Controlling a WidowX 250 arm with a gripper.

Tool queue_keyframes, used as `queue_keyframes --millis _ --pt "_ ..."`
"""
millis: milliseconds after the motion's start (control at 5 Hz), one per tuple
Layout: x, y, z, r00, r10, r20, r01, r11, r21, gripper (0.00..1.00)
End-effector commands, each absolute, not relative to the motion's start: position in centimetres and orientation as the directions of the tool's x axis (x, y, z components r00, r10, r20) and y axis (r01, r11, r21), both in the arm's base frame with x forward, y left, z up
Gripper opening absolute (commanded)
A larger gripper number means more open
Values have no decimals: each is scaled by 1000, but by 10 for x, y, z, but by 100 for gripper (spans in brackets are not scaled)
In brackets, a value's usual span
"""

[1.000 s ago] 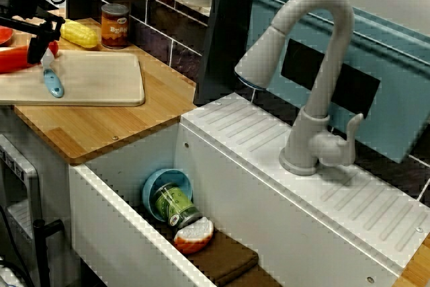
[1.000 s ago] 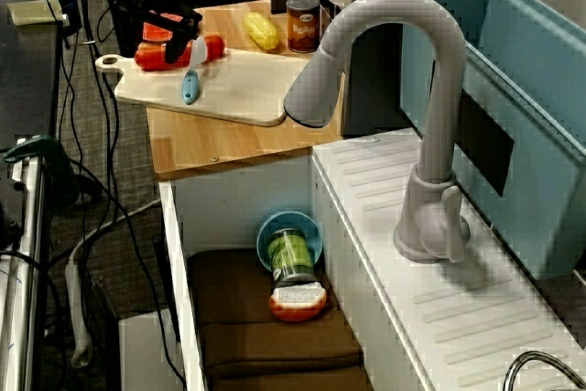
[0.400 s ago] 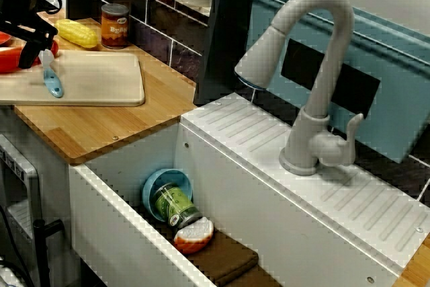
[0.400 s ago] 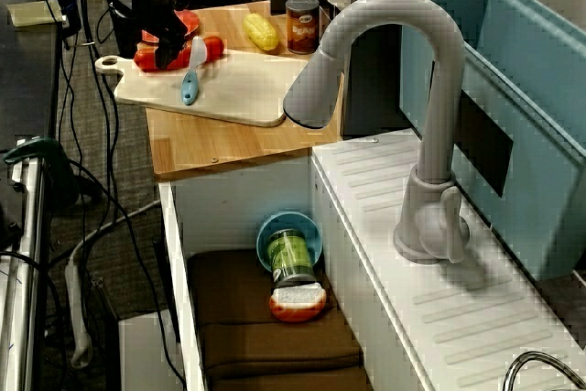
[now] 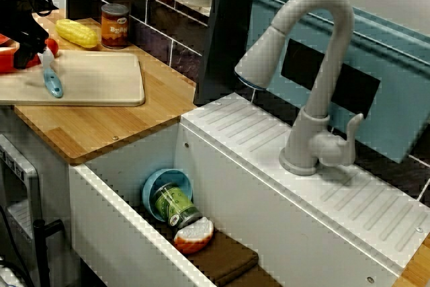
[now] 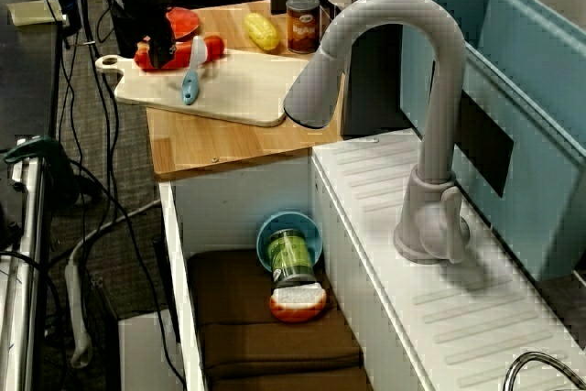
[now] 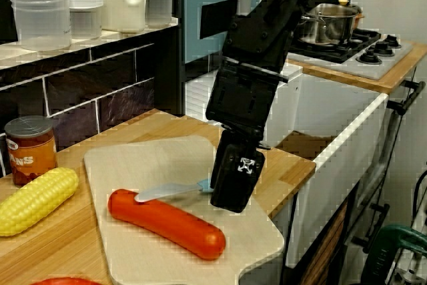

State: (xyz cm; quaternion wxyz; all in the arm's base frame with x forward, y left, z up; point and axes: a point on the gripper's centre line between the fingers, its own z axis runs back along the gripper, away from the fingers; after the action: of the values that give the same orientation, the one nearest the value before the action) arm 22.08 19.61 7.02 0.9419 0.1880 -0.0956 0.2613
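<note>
Gripper: the black gripper [image 7: 230, 197] reaches down to the cutting board [image 7: 147, 158], its tip low over the wood at the board's right side in the close view of the board.
Grip state: the fingers are seen side-on and one hides the other, so I cannot tell whether they are apart or closed, or whether they hold anything.
Sausage: the red sausage [image 7: 167, 223] lies flat on the board, slanting from far left to near right. Its right end is just beside the gripper's tip, on the near side. Whether they touch is not clear.
Knife: a knife [image 7: 167, 193] leans on the sausage from the board just beyond it, with its blade pointing left and its blue handle running behind the gripper.
Corn: a yellow corn cob [image 7: 33, 199] lies on the counter to the left of the board, well apart from the gripper.
Can: a red-labelled can [image 7: 28, 148] stands upright just beyond the corn, against the tiled wall.
Sink: in the view over the sink, a blue bowl [image 5: 164, 183] and a green jar [image 5: 173, 205] lie tipped together on a brown mat.
Faucet: a grey faucet [image 5: 316, 85] arches over the sink, far from the board.
</note>
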Motion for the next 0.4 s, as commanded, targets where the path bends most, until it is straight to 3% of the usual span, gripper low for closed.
queue_keyframes --millis 0,200 --pt "225 207 79 919 198 342 -320 880 351 100" --pt "225 209 77 926 156 343 -292 873 392 100"
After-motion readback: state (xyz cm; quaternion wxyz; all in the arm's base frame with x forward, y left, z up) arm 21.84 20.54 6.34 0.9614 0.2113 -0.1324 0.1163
